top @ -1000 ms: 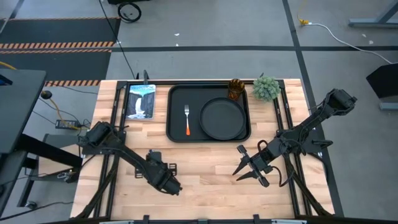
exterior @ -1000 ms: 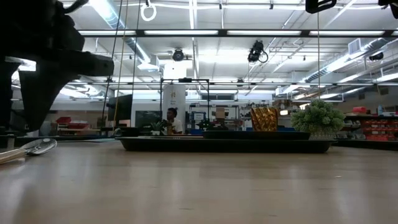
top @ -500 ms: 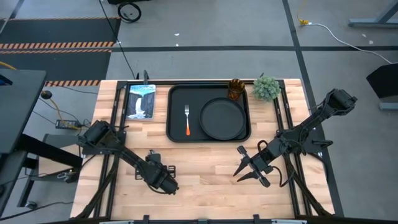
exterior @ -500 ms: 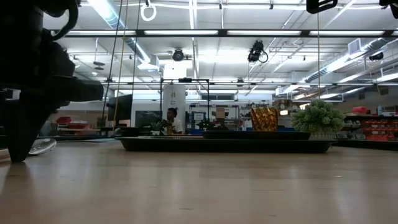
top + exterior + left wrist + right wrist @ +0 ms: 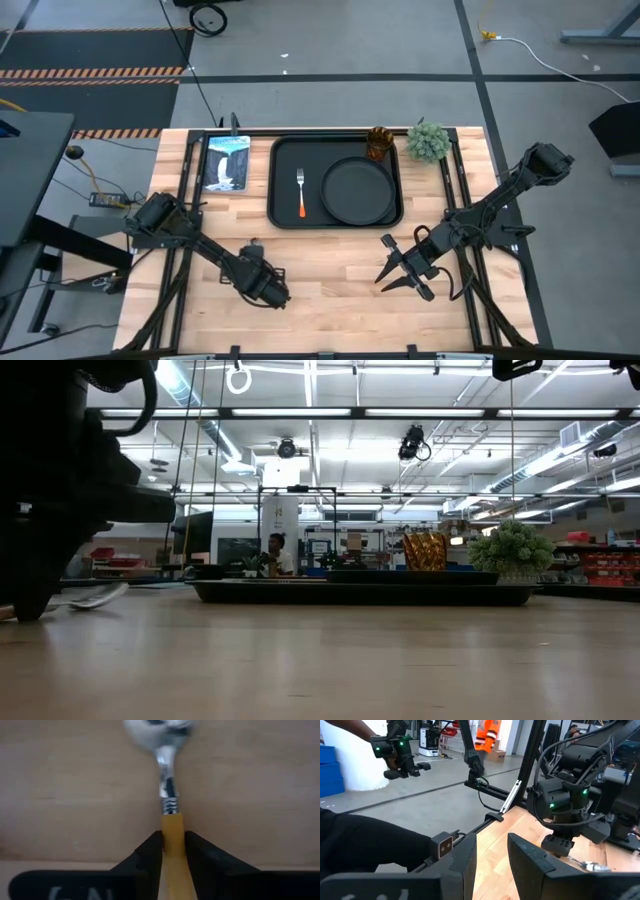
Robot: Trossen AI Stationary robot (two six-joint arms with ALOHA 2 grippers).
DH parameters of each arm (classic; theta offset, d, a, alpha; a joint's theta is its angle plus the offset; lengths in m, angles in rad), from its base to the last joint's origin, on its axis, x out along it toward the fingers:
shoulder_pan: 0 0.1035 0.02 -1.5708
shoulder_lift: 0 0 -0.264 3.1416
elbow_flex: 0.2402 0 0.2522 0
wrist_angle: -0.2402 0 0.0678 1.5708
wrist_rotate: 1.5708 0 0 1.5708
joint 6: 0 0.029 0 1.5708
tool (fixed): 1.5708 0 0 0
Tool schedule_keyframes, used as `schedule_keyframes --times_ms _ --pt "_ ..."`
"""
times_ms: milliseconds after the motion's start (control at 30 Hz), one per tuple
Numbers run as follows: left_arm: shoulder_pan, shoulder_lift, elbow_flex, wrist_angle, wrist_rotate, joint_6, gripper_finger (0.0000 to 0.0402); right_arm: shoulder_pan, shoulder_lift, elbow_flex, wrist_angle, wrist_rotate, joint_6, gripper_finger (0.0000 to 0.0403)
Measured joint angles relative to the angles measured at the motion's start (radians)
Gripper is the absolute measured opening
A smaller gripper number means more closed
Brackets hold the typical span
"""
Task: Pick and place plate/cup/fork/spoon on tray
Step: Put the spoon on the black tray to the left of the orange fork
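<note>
— where are your fingers, and what are they on?

— my left gripper sits low over the pale wood-plank table, toward seven o'clock from the tray. its two dark wedge-shaped fingers are clamped on the flat orange handle of the spoon; the ribbed silver neck and rounded shiny bowl stick out ahead of the tips. from table height the bowl shows just beside my dark gripper, close over the wood; whether it touches i cannot tell.

— and the other arm?

— my right gripper waits at five o'clock of the tray, over bare planks, its long dark fingers spread apart and gripping nothing.

— what lies on the tray?

— it is black and rectangular with rounded corners and a raised rim. the round matte black plate fills its right half; the fork, silver tines and orange handle, lies beside the plate at its nine o'clock. the amber patterned cup stands at the tray's one o'clock corner, though whether inside the rim i cannot tell. a bushy green plant stands just beside it on the wood, and a glossy blue-white picture card lies at the tray's nine o'clock.
</note>
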Motion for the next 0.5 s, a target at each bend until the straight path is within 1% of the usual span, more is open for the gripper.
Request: schedule_keyframes --times_ms 100,200,367,500 --pt "0.000 0.000 0.000 0.002 -0.007 0.058 0.0074 0.000 0.000 0.000 -0.002 0.000 0.000 0.0116" --pt "-0.001 -0.005 -0.001 0.000 -0.020 0.084 0.0062 0.000 0.000 0.000 -0.004 0.000 0.000 0.0116" --pt "-0.003 -0.029 -0.003 -0.034 -0.065 0.091 0.0065 0.000 0.000 0.000 -0.004 0.000 0.000 0.0116" --pt "0.008 -0.067 -0.005 -0.101 -0.107 0.085 0.0065 0.000 0.000 0.000 -0.006 0.000 -0.001 0.0116"
